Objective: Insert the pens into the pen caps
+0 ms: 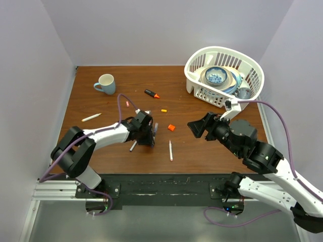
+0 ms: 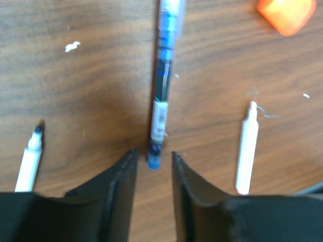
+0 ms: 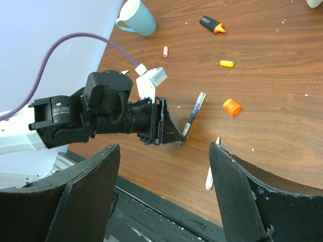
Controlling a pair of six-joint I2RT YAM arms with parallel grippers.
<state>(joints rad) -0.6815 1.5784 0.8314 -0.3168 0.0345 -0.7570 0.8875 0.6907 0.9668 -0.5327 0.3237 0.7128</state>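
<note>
**Top view.** The left tool (image 1: 153, 137) is lowered to the table (image 1: 101, 151) a little left of centre. The right tool (image 1: 194, 128) hangs to its right, pointed toward it. Between them lie the blue pen (image 1: 156, 128), just at the left tool, and an orange cap (image 1: 171, 127). A white pen (image 1: 170, 150) lies nearer, and a yellow cap (image 1: 164, 110) farther off. The left arm is much the nearer to the blue pen. **Left wrist view.** The left tool is released, its jaws standing a little wider than the barrel and gripping nothing. The blue pen (image 2: 161, 85) lies flat with its near end at the mouth of the gap. Its long axis runs straight away from the fingertips (image 2: 128, 159) toward the far side. A closing grip would probably catch only the pen's end unless the tool first advances along that axis. The orange cap (image 2: 286, 15) sits beyond and to the right of the pen's far end, apart from it. The white pen (image 2: 247, 146) lies to the right and a black-tipped white pen (image 2: 30, 161) to the left, both clear of the jaws. **Right wrist view.** The right tool's jaws are spread wide and empty, raised above the table. The blue pen (image 3: 194, 115) slants far-right from the left tool's tips.
</note>
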